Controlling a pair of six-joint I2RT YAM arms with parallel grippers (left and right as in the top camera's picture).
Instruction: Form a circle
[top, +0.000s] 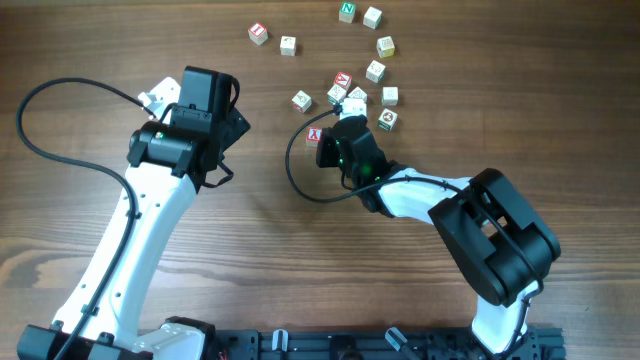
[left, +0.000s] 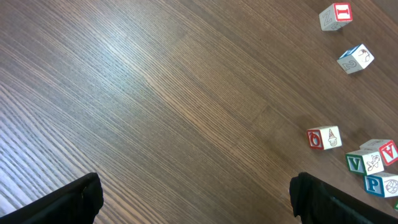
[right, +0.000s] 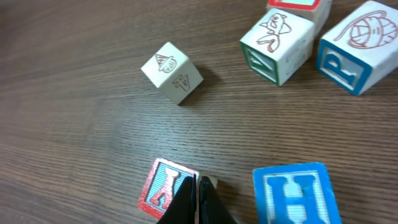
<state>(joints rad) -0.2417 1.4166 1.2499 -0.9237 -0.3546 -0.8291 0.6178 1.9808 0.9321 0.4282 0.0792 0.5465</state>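
- The cubes (top: 375, 71) lie scattered at the far middle of the surface (top: 300, 270), some in a loose arc and several bunched together; no circle is closed yet.
- Right pincer (right: 198, 200): tips pressed together and holding nothing, low on the wood. It sits just beside the red Y cube (right: 166, 186), with the H cube (right: 292, 196) close on the other side.
- Left pincer (left: 196, 190): spread wide over bare wood, apart from the cubes.
- Risk: a push from such a narrow tip may spin the Y cube or slide off its corner.
- Risk: the H cube is so near that a sideways sweep would probably knock it, and the bunch beyond could get dragged too.
- Containers: none in view; every cube rests straight on the surface.
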